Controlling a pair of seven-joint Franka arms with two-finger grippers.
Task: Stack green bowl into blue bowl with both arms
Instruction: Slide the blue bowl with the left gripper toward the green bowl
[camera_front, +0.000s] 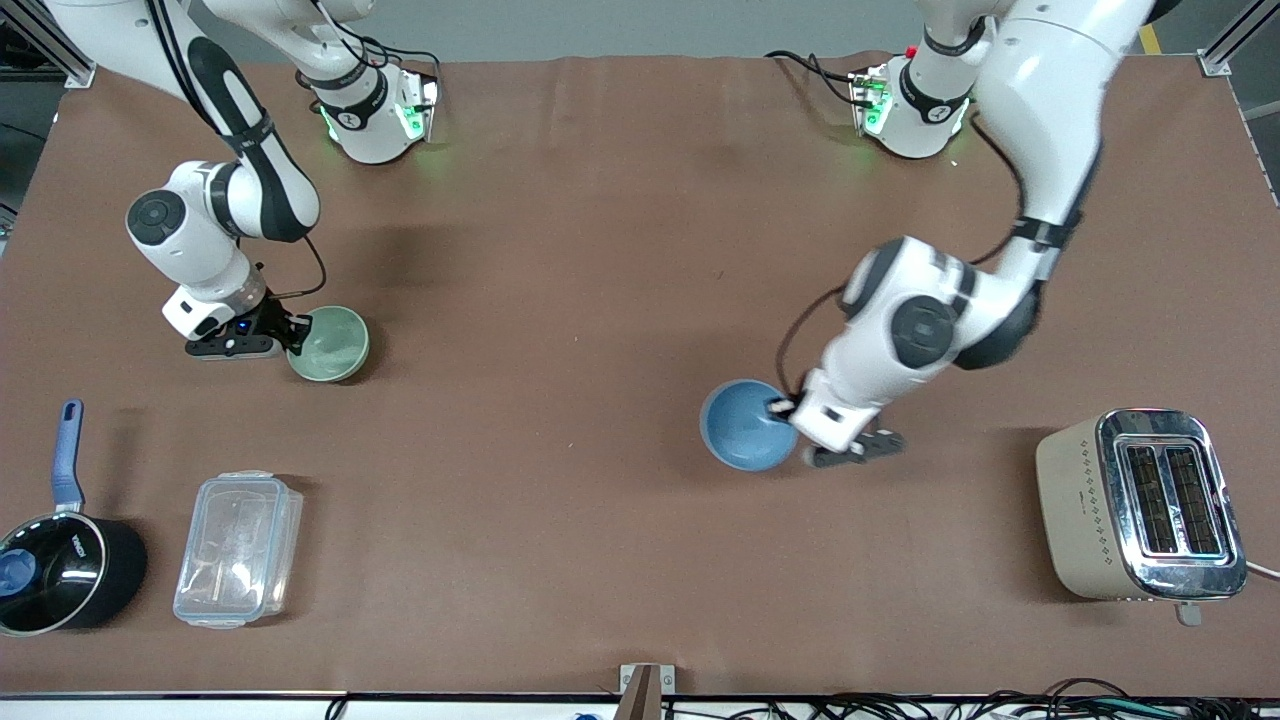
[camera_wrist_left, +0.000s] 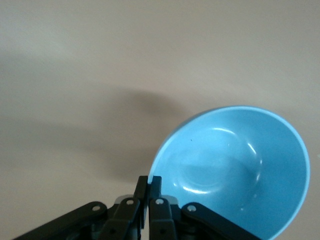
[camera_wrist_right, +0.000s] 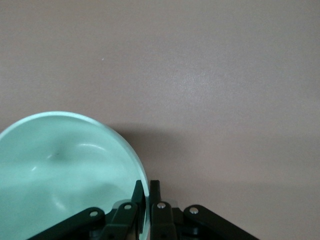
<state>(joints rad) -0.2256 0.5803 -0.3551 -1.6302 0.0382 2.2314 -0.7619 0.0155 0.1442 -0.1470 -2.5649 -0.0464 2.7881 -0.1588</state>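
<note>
The left hand (camera_wrist_left: 149, 186) pinches the blue bowl (camera_front: 745, 425) by its rim mid-worktop; the right hand (camera_wrist_right: 148, 189) grips the green bowl (camera_front: 331, 343) near its own edge.

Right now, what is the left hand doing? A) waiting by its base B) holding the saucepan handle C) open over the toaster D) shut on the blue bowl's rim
D: the left wrist view shows the left hand pinching the rim of the blue bowl; the right hand likewise grips the green bowl.
</note>
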